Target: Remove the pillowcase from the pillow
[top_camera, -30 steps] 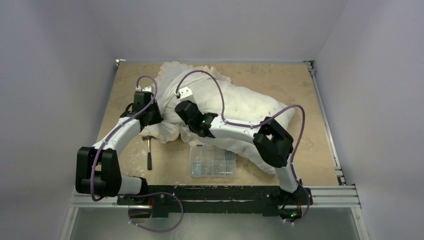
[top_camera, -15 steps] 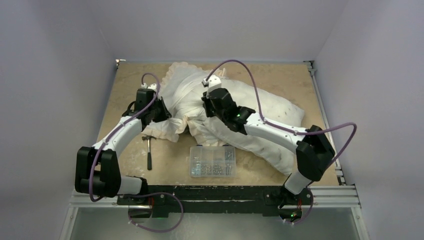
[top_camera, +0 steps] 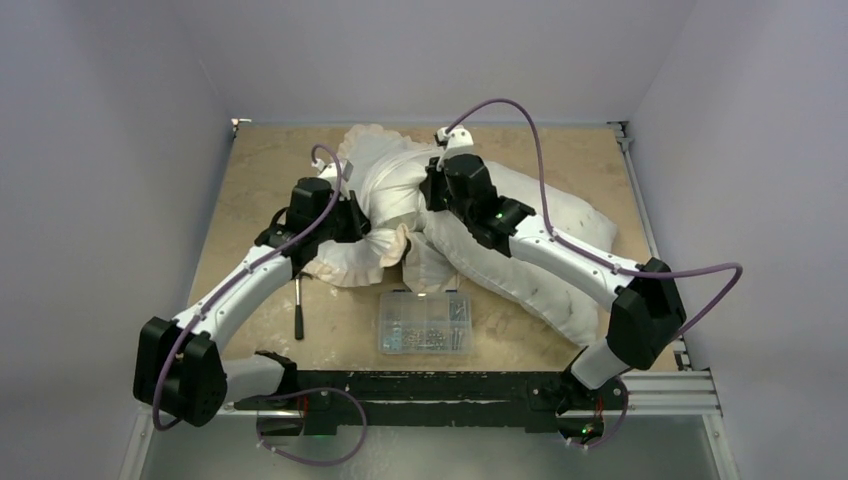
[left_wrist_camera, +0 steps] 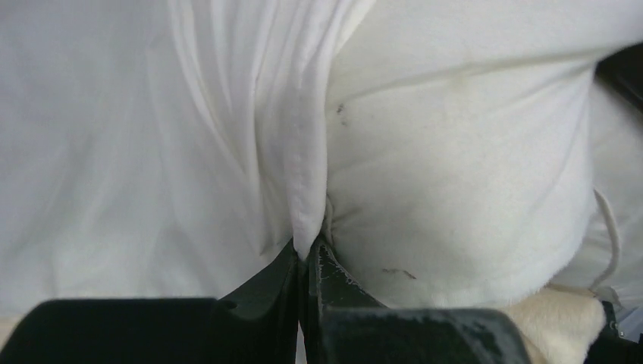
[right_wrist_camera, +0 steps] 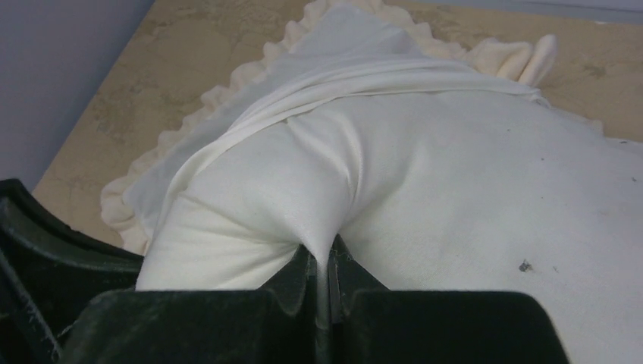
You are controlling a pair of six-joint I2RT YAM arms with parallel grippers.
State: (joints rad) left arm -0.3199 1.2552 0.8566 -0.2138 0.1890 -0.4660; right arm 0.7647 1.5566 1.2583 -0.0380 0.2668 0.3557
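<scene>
left gripper [left_wrist_camera: 307, 254] clamped on pillowcase [left_wrist_camera: 152, 136] fold, right gripper [right_wrist_camera: 327, 262] pinching pillow [right_wrist_camera: 470, 205]. Shallow bites could slip if fabric bunched at pillow's 10 o'clock end binds.

On one counter [top_camera: 570, 160]: one pillow [top_camera: 520, 290], one pillowcase [top_camera: 390, 180], one clear parts box [top_camera: 425, 322] and one hammer [top_camera: 298, 310]. Two robot arms, left arm [top_camera: 240, 285] and right arm [top_camera: 570, 262], carry two grippers, left gripper [left_wrist_camera: 307, 258] and right gripper [right_wrist_camera: 327, 265].
</scene>
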